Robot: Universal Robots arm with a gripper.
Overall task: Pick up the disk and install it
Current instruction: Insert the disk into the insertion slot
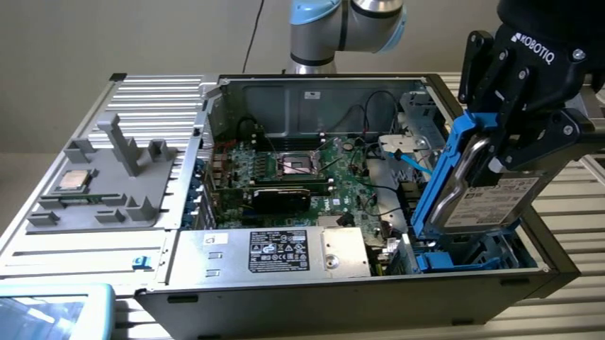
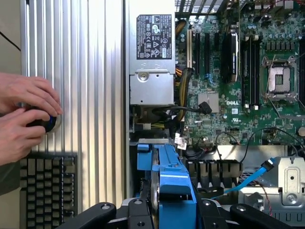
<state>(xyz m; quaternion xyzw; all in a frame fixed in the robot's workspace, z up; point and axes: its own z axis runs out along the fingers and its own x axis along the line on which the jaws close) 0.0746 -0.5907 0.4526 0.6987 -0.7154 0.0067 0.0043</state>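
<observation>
Fingers [image 1: 548, 134] pinching disk [image 1: 484, 198] across its thickness. Held tilted above blue bay [image 1: 454, 262], exterior view's right end of computer case [image 1: 283, 301]. Likely heavy, stiff, breakable.

A: Counts?
B: One open dark metal computer case [image 1: 331, 294], one green motherboard [image 1: 312, 170], one boxy silver power supply with a black label [image 1: 283, 251].
A: Drives, chips?
B: One flat silver-grey disk in a bright blue plastic carrier [image 1: 496, 202], one small square silver CPU chip [image 1: 74, 180], one grey plastic fixture tray [image 1: 127, 152].
A: Rest?
B: One black robot hand [image 1: 515, 152], one black keyboard [image 2: 47, 186], two person's hands [image 2: 26, 95] [image 2: 16, 138].
</observation>
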